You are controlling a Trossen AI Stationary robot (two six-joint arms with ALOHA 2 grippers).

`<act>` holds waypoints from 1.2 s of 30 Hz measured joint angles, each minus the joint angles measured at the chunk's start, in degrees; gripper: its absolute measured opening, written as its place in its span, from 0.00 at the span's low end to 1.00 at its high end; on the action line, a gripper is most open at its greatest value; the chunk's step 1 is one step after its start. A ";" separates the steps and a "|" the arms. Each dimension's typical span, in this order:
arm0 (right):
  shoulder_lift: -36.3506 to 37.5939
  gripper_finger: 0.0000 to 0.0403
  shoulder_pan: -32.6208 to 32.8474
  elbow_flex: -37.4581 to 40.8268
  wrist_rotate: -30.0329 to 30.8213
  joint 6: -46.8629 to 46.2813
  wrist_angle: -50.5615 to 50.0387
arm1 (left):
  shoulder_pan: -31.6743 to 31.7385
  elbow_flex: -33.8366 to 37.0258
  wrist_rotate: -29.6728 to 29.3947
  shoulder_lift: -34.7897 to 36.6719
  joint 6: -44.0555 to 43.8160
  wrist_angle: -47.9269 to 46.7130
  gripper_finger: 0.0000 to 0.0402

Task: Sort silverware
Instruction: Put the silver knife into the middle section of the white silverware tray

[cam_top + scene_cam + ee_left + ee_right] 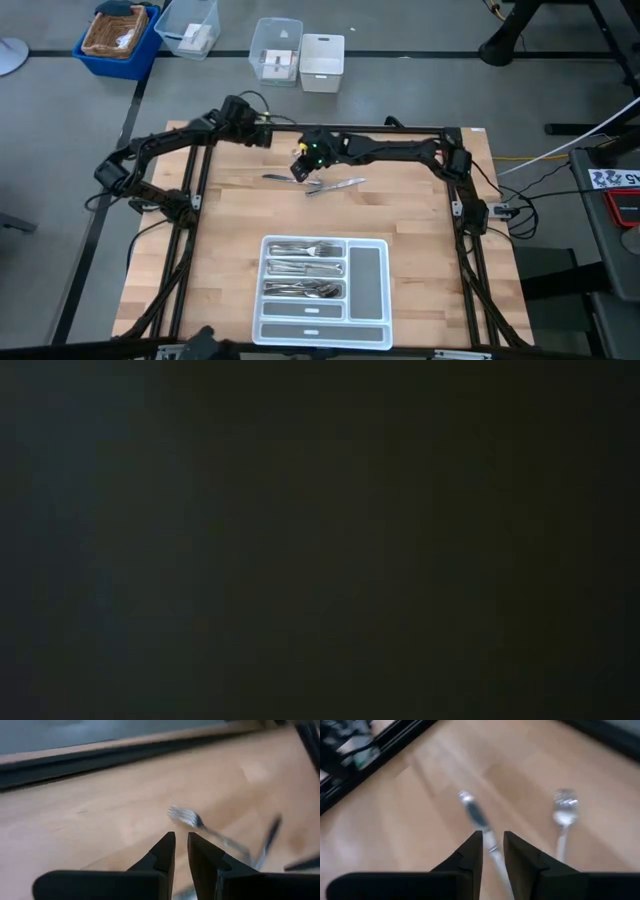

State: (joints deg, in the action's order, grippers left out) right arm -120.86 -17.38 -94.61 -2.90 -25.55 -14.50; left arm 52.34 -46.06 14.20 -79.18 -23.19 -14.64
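Three loose pieces of silverware lie flat on the wooden table near its far middle: one slim piece (pixel 277 178) and a crossed pair (pixel 335 185). More silverware fills the left compartments (pixel 303 268) of the white tray (pixel 369 275). My right gripper (pixel 299 172) moves well above the table, open by a narrow gap (pixel 492 836), with a fork (pixel 565 805) beside it. My left gripper (pixel 265 137) moves near the far edge, narrowly open (pixel 181 836), a fork (pixel 186 816) ahead of it. The low view is dark.
The black frame rails (pixel 200 170) run along the table's left, right and far edges. Bare wood (pixel 230 215) lies between the loose pieces and the tray. Bins (pixel 300 55) stand on the floor beyond the table.
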 joint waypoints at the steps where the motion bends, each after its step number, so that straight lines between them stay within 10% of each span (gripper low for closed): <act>1: 0.00 0.19 0.35 0.00 -1.20 -0.03 -0.19 | -0.72 0.00 1.06 0.00 4.10 -0.31 0.10; 11: 3.54 0.19 0.78 0.00 -8.94 -1.11 -8.61 | -10.81 0.00 3.29 -0.02 38.53 -2.45 0.10; 24: 14.36 0.19 0.87 -0.02 -1.40 3.32 -23.37 | -20.44 0.00 3.23 -9.31 43.74 3.15 0.33; 36: 21.88 0.19 0.87 -0.02 -0.06 3.40 -29.29 | -23.59 0.00 -0.02 -20.15 47.31 11.22 0.30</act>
State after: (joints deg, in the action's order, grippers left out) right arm -98.98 -16.51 -94.63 -2.96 -22.16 -43.78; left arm 28.75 -46.06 14.18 -99.33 24.11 -3.42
